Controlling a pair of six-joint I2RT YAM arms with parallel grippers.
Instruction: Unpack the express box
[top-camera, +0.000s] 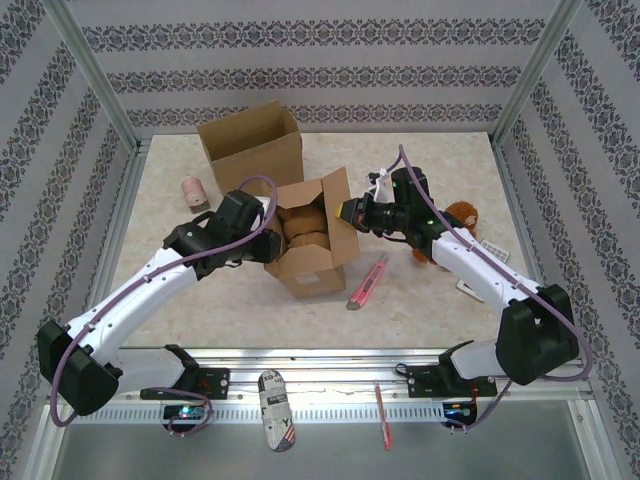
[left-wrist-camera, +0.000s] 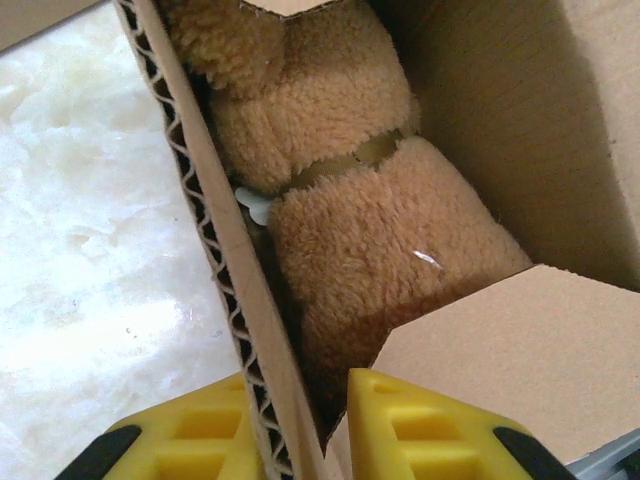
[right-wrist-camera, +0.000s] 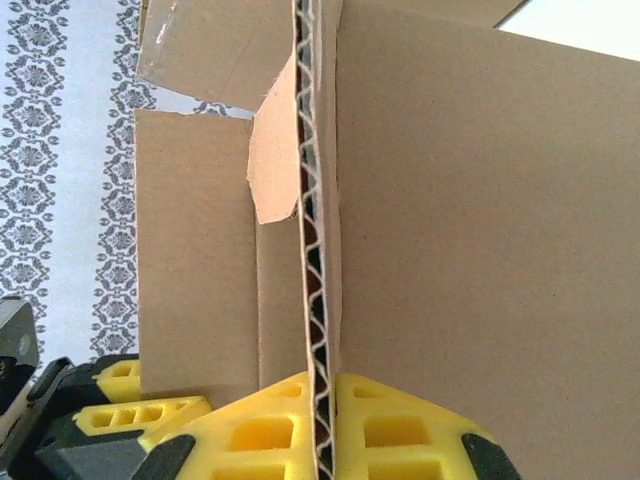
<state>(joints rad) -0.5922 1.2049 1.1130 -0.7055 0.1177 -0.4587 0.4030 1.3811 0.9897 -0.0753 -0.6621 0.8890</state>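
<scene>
The express box (top-camera: 310, 240) stands open at the middle of the table (top-camera: 450, 170), with a tan plush toy (left-wrist-camera: 340, 230) packed inside it. The left jaws straddle the box's wall at its 9 o'clock side: the outer finger (left-wrist-camera: 180, 445) lies against the corrugated edge, while a slim dark gap shows at the inner one, so the wall is bracketed but not yet pinched. The right jaws are clamped tight on the upright flap at 3 o'clock, with fingers (right-wrist-camera: 400, 430) pressed to both faces of the cardboard. A second empty carton (top-camera: 250, 145) sits at 11 o'clock from the box, a pink roll (top-camera: 194, 190) at 10 o'clock, and a pink cutter (top-camera: 367, 284) at 5 o'clock.
</scene>
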